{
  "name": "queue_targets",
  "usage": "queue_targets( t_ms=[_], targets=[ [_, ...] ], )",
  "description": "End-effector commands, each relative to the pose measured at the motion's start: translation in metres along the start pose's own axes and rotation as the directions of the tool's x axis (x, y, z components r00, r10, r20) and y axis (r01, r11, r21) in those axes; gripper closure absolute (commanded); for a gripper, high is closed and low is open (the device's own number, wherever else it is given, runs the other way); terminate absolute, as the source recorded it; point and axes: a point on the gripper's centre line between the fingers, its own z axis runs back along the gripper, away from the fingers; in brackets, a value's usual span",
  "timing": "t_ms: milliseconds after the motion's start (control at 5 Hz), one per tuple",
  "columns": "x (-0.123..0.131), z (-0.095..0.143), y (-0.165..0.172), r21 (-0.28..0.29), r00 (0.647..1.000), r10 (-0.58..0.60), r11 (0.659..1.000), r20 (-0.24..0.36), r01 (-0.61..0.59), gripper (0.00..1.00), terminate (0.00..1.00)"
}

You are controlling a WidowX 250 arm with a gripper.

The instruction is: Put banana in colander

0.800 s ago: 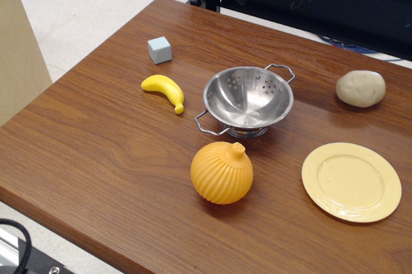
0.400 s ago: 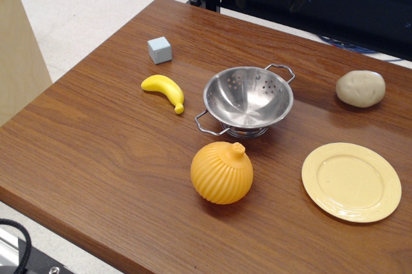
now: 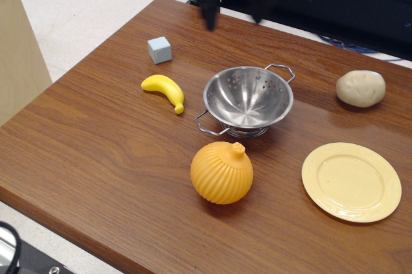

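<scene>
The banana point(image 3: 164, 90) lies flat on the brown table point(image 3: 96, 152), just to the left of the colander point(image 3: 248, 98), with a little gap of bare wood between them. It is a small toy, bright yellow and smooth, so it probably weighs very little and does not squash like a real one. The shiny skin looks slippery, and the curved shape could make it roll or spin if it is pushed from one side. The best place to grab it seems to be the fat middle part, with one finger on each long side, not the thin tips where it could pop out. The gripper point(image 3: 233, 11) is high up at the far edge of the table, well away from the banana and holding nothing. It looks blurry, but its two dark fingers hang down with a clear space between them, so the claw looks spread apart. The colander is a steel bowl with little holes and two wire handles, and it stands upright with nothing in it, so the banana should fit in with room to spare. A small gray cube point(image 3: 159, 49) sits behind the banana, and a big orange onion toy point(image 3: 222, 172) sits in front of the colander, both a bit away from it.
</scene>
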Motion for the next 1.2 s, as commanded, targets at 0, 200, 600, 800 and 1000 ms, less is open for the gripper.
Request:
queue_targets(
  t_ms=[0, 200, 600, 800, 1000],
  targets=[
    [0.005, 0.008, 0.04, -0.054, 0.987, 0.156, 0.986, 0.028, -0.155, 0.0, 0.0],
    [0.002, -0.006, 0.045, -0.056, 0.983, 0.181, 0.982, -0.012, -0.181, 0.0, 0.0],
    [-0.002, -0.036, 0.049, -0.049, 0.969, 0.246, 0.968, 0.011, -0.246, 0.0, 0.0],
    [-0.003, -0.053, 0.052, -0.03, 0.956, 0.293, 0.956, -0.01, -0.293, 0.0, 0.0],
    [-0.01, -0.064, 0.053, -0.029, 0.938, 0.346, 0.937, -0.037, -0.347, 0.0, 0.0]
  ],
)
